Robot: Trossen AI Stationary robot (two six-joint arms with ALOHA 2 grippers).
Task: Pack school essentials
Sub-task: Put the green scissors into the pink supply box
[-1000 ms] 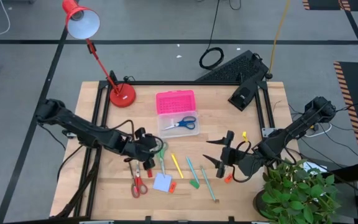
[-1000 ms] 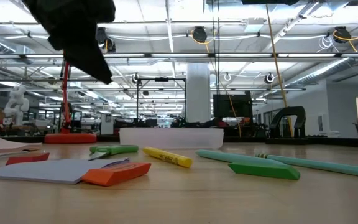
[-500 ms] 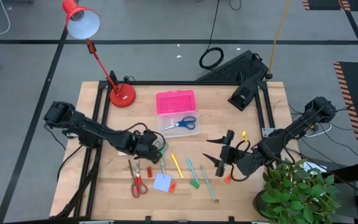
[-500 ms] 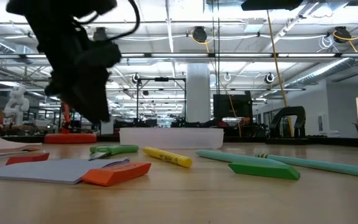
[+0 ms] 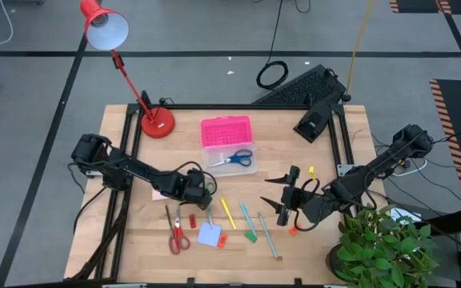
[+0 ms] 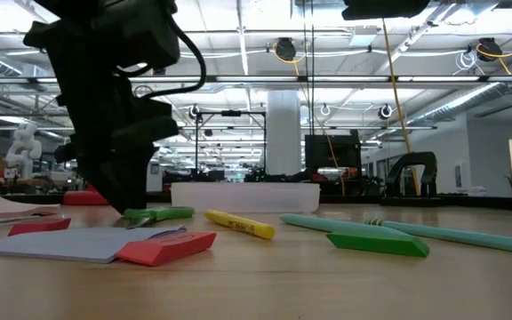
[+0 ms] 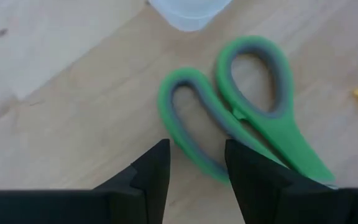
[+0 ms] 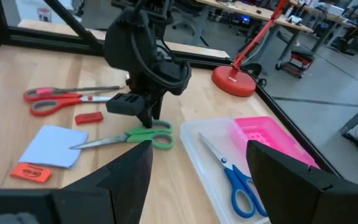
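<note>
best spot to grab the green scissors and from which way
Grip the green scissors across the near handle loop, coming straight down. They lie flat on the table with loops toward the clear box, and the left gripper, fingers open, already hangs over that loop's rim.

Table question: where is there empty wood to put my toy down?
Bare table lies between the clear box and the black stand, also along the front edge under the red scissors. The middle is crowded: pencils, blue note pad, both grippers.
</note>
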